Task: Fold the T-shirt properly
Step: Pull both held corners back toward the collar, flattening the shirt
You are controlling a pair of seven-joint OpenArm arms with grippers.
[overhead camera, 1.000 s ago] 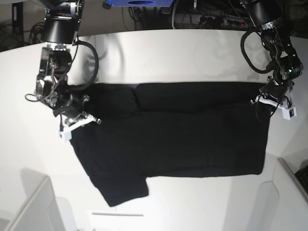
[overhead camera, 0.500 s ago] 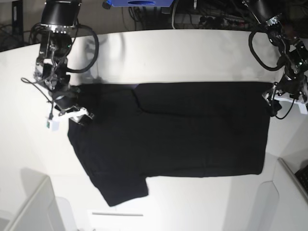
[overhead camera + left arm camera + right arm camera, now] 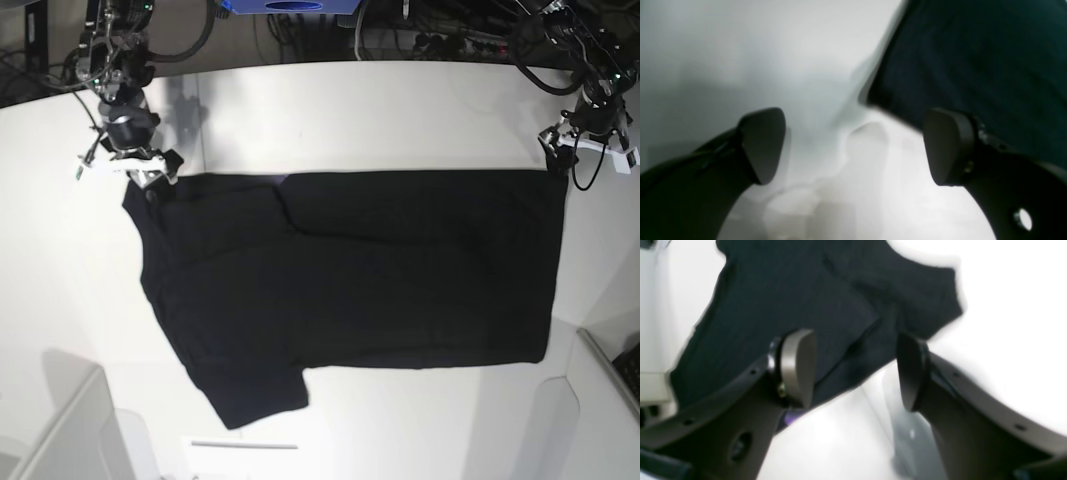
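The black T-shirt (image 3: 360, 280) lies flat, plain side up, on the white table (image 3: 350, 110), with one sleeve (image 3: 250, 390) pointing to the front left. My right gripper (image 3: 125, 168) hangs over the shirt's far left corner, open and empty. In the right wrist view the gripper (image 3: 853, 370) frames the dark cloth (image 3: 790, 306), and a sliver of purple shows at the cloth's edge. My left gripper (image 3: 590, 145) is at the shirt's far right corner. In the left wrist view it (image 3: 855, 146) is open over bare table, beside the shirt's edge (image 3: 973, 50).
A white bin (image 3: 60, 430) stands at the front left corner and another (image 3: 600, 400) at the front right. Cables and a blue object (image 3: 290, 8) lie behind the table's far edge.
Both grippers have moved toward the far side, off the cloth, to the shirt's far corners. The shirt's far left corner now lies farther out to the left.
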